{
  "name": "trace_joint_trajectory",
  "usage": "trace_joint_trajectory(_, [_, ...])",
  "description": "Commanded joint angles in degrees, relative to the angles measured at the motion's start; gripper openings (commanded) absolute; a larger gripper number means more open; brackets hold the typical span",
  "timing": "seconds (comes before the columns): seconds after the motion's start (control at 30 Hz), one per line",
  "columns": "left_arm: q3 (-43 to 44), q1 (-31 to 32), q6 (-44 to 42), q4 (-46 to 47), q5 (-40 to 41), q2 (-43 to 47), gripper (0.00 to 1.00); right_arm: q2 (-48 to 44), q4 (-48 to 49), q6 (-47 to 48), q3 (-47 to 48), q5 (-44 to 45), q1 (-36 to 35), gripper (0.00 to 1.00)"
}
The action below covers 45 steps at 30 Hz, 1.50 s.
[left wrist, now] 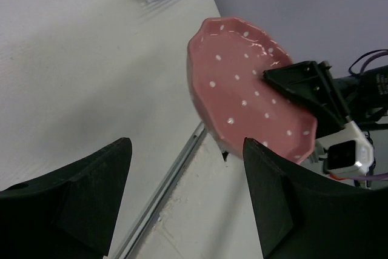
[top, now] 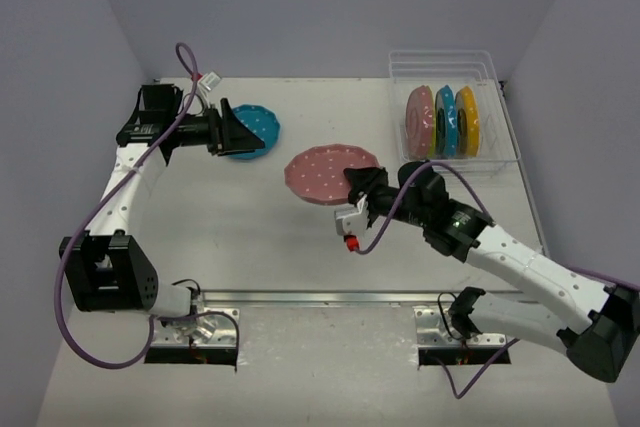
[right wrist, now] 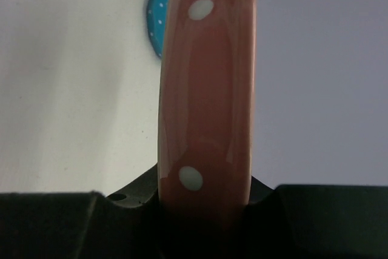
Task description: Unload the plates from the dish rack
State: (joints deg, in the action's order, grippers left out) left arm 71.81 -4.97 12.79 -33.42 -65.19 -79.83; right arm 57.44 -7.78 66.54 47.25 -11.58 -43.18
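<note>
My right fingers [top: 357, 185] were clamped on the rim of a pink plate [top: 322, 172], holding it tilted above the middle of the desk [top: 220, 237]. My left fingers [top: 232, 132] stood spread, holding nothing, beside the blue plate [top: 260, 130] lying far left. Four more plates [top: 446, 122] stood upright in the dish rack [top: 445, 54], far right.

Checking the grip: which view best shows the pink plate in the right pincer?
Left wrist: the held plate face-on, right pincer clamping its rim. Top external shows it smaller; right wrist only its edge.
</note>
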Motion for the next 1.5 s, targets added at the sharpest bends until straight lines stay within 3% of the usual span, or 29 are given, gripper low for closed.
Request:
trace_joint_trajectory(0.0, [-2.79, -0.3, -0.13, 0.48, -5.35, 0.0, 0.73, -1.79, 30.98, 19.66, -7.8, 6.09, -6.38, 0.0])
trace_joint_trajectory(0.3, [-6.95, 1.54, -7.75, -4.08, -4.62, -1.12, 0.74, 4.6, 50.19, 26.44, -13.33, 8.94, -11.04, 0.0])
trace_joint_trajectory(0.43, [-6.33, 3.09, -12.45, -7.66, 0.48, -1.39, 0.74, 5.91, 53.85, 26.89, -13.33, 8.44, -12.16, 0.0])
trace_joint_trajectory(0.6, [-7.09, 4.36, -14.91, -7.92, -1.57, -1.09, 0.7, 7.23, 55.72, 27.42, -13.29, 7.77, -13.49, 0.0])
trace_joint_trajectory(0.77, [-8.26, 4.36, -17.62, -8.85, -12.49, -1.21, 0.6, 10.11, 58.94, 28.03, -13.24, 7.54, -13.86, 0.0])
trace_joint_trajectory(0.93, [-8.97, 4.36, -22.24, -12.77, -14.61, -2.43, 0.38, 12.59, 60.41, 27.15, -11.93, 7.89, -13.78, 0.0])
trace_joint_trajectory(1.13, [-8.97, 4.36, -22.89, -13.42, -16.84, -3.22, 0.33, 15.01, 64.46, 27.83, -11.67, 6.4, -13.86, 0.0])
trace_joint_trajectory(1.27, [-9.11, 4.36, -22.9, -13.33, -18.32, -3.41, 0.14, 16.13, 65.3, 28.11, -11.62, 6.22, -13.82, 0.0])
trace_joint_trajectory(1.33, [-9.06, 4.33, -22.9, -13.16, -18.84, -3.43, 0.0, 16.33, 65.26, 28.03, -11.83, 6.57, -13.86, 0.05])
trace_joint_trajectory(1.47, [-9.03, 1.35, -21.54, -11.65, -18.79, -3.75, 0.0, 15.8, 64.6, 26.94, -12.73, 8.74, -13.86, 0.44])
